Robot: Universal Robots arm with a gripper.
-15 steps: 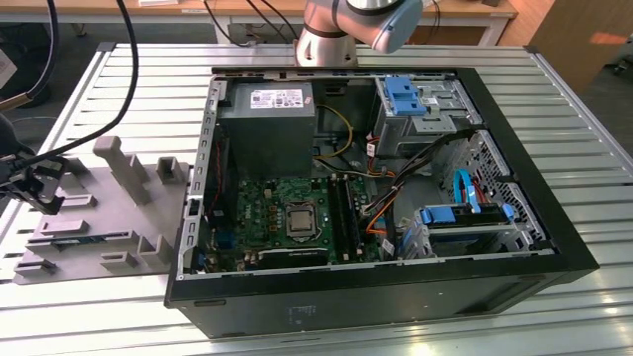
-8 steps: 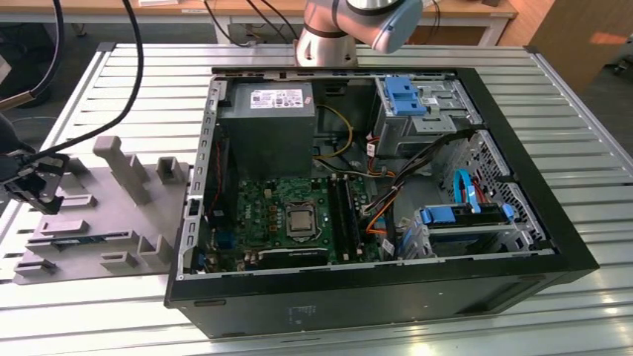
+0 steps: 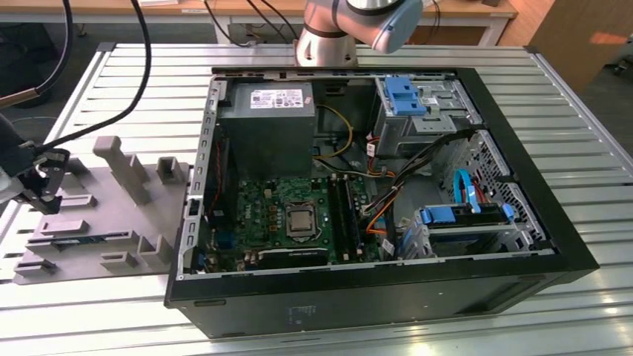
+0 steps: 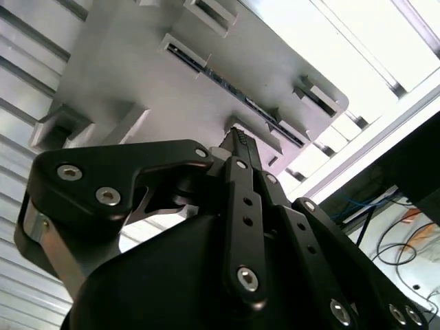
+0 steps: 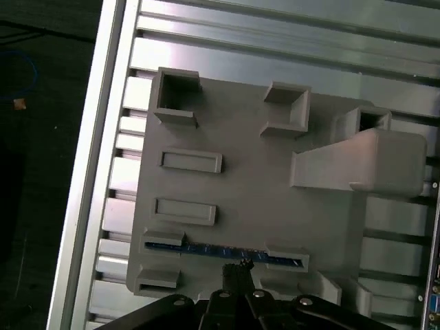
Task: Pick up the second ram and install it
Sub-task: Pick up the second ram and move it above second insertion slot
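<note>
Open case [image 3: 376,289] nearest, green board [image 3: 262,211] inside. Gray tray [image 3: 118,215] on slatted table [image 3: 554,119], at 9 o'clock from case in exterior view. Ram [image 3: 84,239] sits on edge in tray's near slot (blue strip [image 5: 199,249] in first wrist view). Gripper [image 3: 41,199] hovers over tray above ram, fingers [image 4: 237,158] together, nothing between them. Arm base [image 3: 327,44] at 12 o'clock, beyond case.

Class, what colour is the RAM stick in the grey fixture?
Blue RAM stick; clearest in first wrist view.
</note>
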